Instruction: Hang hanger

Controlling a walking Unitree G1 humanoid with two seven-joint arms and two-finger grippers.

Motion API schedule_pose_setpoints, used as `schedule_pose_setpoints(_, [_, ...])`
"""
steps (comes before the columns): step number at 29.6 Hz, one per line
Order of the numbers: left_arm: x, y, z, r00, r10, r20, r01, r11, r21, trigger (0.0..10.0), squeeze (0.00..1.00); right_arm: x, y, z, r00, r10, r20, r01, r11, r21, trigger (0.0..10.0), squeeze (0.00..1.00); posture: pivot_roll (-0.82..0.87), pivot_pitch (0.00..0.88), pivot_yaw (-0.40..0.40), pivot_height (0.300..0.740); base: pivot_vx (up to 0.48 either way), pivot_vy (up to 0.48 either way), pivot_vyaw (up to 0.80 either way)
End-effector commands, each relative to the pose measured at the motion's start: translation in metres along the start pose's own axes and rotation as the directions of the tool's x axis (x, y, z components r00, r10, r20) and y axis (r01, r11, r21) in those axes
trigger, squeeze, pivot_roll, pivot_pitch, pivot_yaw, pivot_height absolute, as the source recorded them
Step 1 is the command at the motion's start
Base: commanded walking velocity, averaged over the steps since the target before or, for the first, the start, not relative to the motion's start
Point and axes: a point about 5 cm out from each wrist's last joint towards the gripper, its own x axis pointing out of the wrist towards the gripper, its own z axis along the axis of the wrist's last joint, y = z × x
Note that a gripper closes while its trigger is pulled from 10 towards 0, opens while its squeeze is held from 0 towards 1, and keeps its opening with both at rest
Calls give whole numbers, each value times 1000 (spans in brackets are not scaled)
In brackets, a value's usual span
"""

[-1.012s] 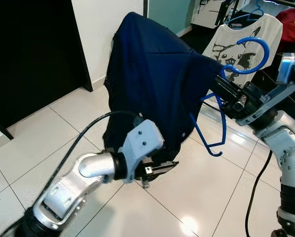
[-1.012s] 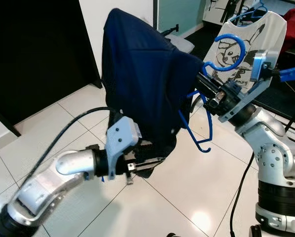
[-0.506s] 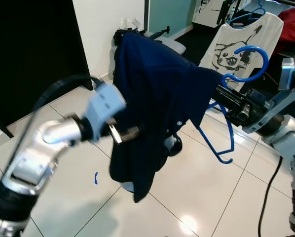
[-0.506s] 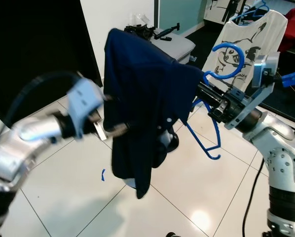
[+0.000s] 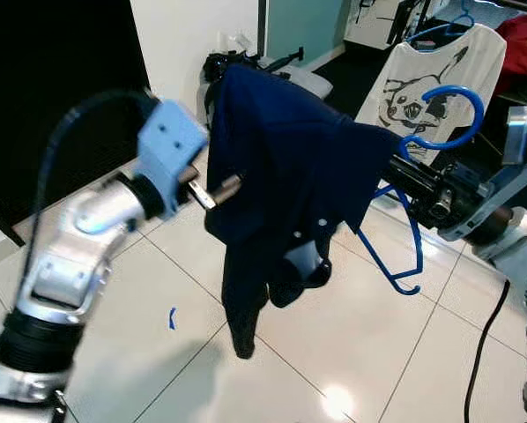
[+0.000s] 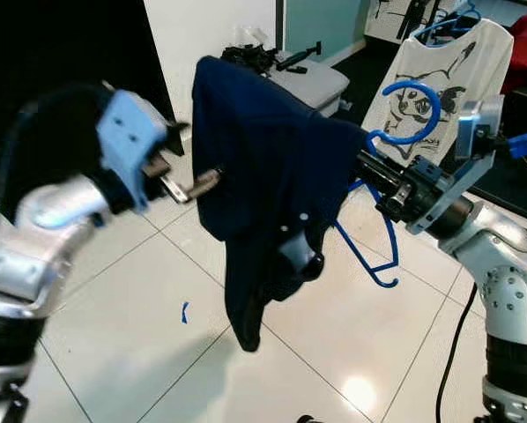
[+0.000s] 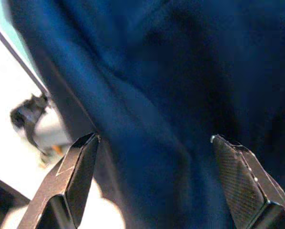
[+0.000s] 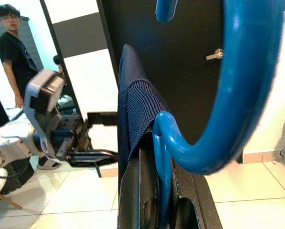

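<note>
At right of center, the right end effector [image 5: 403,173] is clamped on the blue hanger [image 5: 440,115], which carries a navy shirt [image 5: 281,167] draped mid-frame. The left end effector [image 5: 221,187], fingers spread wide, sits against the shirt's left side above the tiled floor [image 5: 352,352].

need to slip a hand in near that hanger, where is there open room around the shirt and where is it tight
Open tile floor lies below the hanging navy shirt. Tight spots: the right gripper clamps the blue hanger at its neck against the shirt collar; the left gripper, fingers open, is right up against the cloth. Behind, a white printed shirt crowds the rack side.
</note>
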Motion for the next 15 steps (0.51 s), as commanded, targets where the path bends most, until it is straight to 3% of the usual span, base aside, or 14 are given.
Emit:
schedule_pose_setpoints(1, [0, 0, -5, 999, 24, -26, -24, 1000, -11, 10000, 0, 2, 8, 12, 998, 54, 44, -52, 998, -35, 10000, 0, 38, 134, 4, 740, 0, 0, 0])
schedule_pose_setpoints(4, [1, 3, -8, 995, 86, -46, -88, 996, -33, 10000, 0, 2, 10, 15, 996, 67, 54, -66, 997, -36, 10000, 0, 38, 136, 4, 740, 0, 0, 0])
schedule_pose_setpoints(5, [2, 6, -9, 991, 121, -51, -123, 991, -44, 1216, 0, 2, 12, 16, 995, 78, 59, -76, 996, -35, 10000, 0, 38, 138, 5, 740, 0, 0, 0])
schedule_pose_setpoints(6, [2, 6, -9, 991, 121, -51, -123, 991, -44, 1216, 0, 2, 12, 16, 995, 78, 59, -76, 996, -35, 10000, 0, 38, 138, 5, 740, 0, 0, 0])
schedule_pose_setpoints(7, [2, 8, -9, 987, 153, -55, -156, 987, -46, 0, 0, 2, 14, 16, 994, 86, 62, -84, 996, -35, 10000, 0, 38, 138, 5, 740, 0, 0, 0])
schedule_pose_setpoints(15, [0, 24, -4, 969, 242, -42, -243, 970, -25, 0, 0, 0, 16, 16, 994, 97, 60, -95, 995, -32, 10000, 0, 34, 140, 6, 740, 0, 0, 0])
